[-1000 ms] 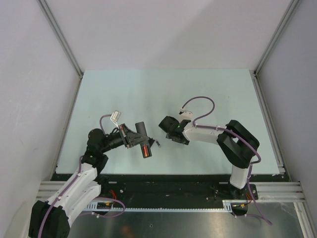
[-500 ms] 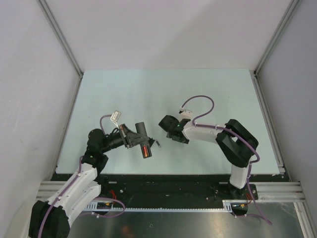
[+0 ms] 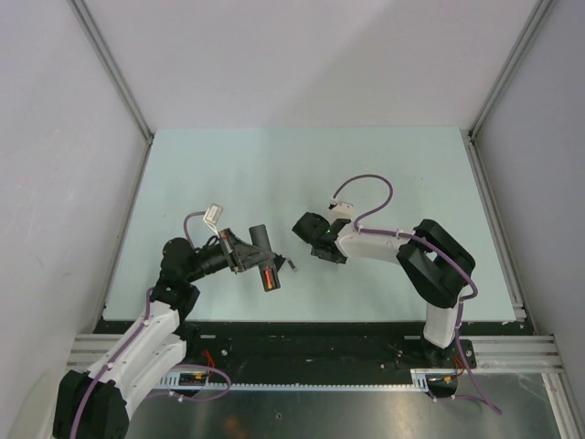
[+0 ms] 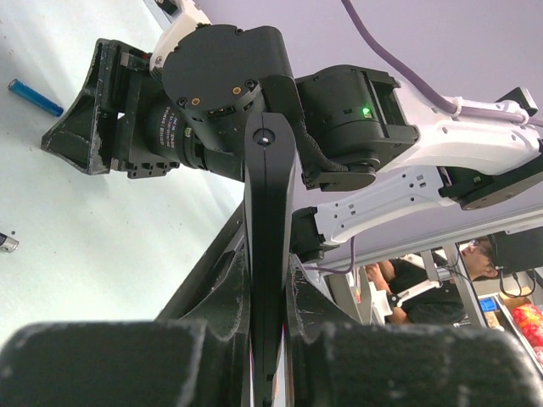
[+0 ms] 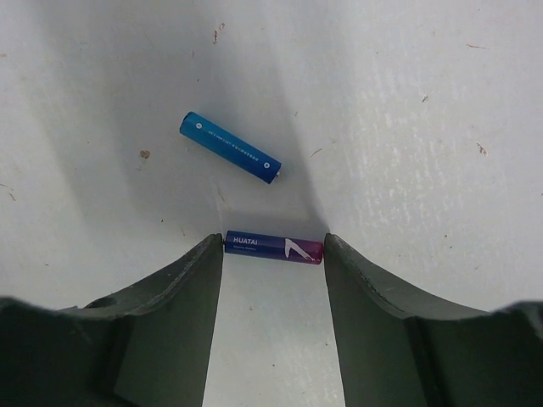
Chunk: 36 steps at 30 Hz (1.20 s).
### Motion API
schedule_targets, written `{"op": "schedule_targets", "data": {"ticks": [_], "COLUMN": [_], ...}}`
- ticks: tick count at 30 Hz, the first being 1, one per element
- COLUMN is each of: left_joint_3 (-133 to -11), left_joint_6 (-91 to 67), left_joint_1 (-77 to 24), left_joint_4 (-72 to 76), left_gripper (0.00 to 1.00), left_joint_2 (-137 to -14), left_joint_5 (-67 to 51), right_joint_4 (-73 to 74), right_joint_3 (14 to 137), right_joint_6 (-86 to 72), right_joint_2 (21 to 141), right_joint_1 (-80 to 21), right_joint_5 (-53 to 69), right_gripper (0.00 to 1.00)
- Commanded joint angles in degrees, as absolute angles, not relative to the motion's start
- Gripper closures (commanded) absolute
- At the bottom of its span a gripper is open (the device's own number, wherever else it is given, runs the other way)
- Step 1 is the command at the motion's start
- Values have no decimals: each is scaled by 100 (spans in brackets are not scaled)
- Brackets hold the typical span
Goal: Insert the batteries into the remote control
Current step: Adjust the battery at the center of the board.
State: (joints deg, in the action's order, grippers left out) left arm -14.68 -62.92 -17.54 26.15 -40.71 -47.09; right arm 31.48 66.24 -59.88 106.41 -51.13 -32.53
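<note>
Halfway-ish: one red-orange battery [image 3: 268, 279] already sits in the remote [image 4: 270, 195], which the left gripper [image 3: 247, 255] has clamped tight. Just right of the remote, the right gripper [image 5: 273, 254] brackets a purple battery [image 5: 273, 247] end to end. Can't tell if it's gripped. Blue battery [image 5: 231, 147] lies beside it.

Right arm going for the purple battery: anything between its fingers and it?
Nothing visible. The purple battery lies on the table lengthwise in the gap of the right gripper, a finger at each end; whether they touch it I cannot tell. The blue battery lies apart, beyond the fingertips.
</note>
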Motion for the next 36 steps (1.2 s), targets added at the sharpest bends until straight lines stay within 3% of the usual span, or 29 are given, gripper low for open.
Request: {"op": "schedule_targets", "data": {"ticks": [1,12,19,25,28,29,30,36], "left_joint_3": [-1424,-1406,-1450,-1424,-1397,-1389,-1389,-1406], "left_joint_6": [-6293,-6267,-6302,-6346,-6363,-6355,-6354,-6363], "left_joint_1": [-1793,-1793,-1793,-1793,-1793,-1793,-1793,-1802], "left_joint_4": [2786,2786,2786,2786,2786,2786,2786,2786], "left_gripper": [100,100,100,100,100,100,100,100], "left_joint_2": [-3955,-3946,-3920,-3832,-3779,-3779,-3762,-3744], "left_joint_5": [-4693,-4693,-4711,-4658,-4684,-4693,-4702,-4720], "right_joint_4": [3173,3190,2927,2006,1416,1432,1450,1354], "right_joint_3": [6706,6706,6697,6084,5564,5572,5546,5256], "right_joint_6": [-6029,-5486,-2834,-21,1272,1422,1746,2724], "right_joint_2": [10854,10495,9854,9133,8711,8693,8684,8604], "right_joint_1": [-5089,-5238,-5282,-5036,-5019,-4966,-4931,-4834], "right_joint_5": [-3182,-3524,-3648,-2279,-2031,-2004,-1978,-1205], "right_gripper": [46,66,66,68,76,88,92,100]}}
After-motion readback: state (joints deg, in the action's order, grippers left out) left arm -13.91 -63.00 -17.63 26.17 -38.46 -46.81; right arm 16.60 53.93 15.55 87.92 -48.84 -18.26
